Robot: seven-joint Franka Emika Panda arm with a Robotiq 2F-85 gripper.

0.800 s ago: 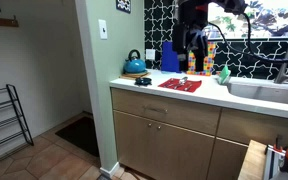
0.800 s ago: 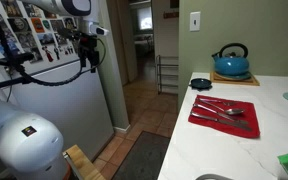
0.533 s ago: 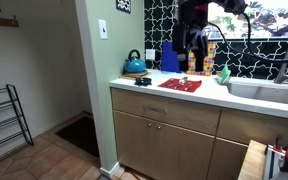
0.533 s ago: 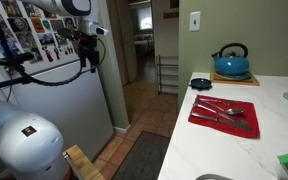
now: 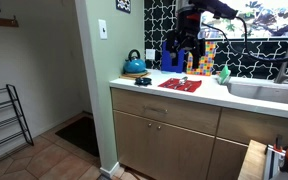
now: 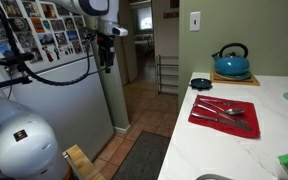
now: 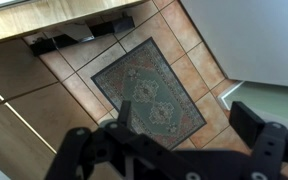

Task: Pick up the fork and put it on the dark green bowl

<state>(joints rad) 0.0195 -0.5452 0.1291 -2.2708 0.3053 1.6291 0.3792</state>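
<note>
Wrist view: gripper (image 7: 179,130) is hanging over rug (image 7: 154,95), jaws spread, gripping nothing. Fork (image 6: 222,110) is lying w/ other utensils on red mat (image 6: 239,128); dark green bowl (image 6: 200,83) is sitting just beside mat on counter (image 6: 234,160).

Fork (image 6: 224,108) flat on the red mat (image 6: 246,128), small dark green bowl (image 6: 201,83) upright near its corner

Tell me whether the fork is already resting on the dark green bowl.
No, the fork lies with the other cutlery on the red mat, apart from the dark green bowl.
</note>
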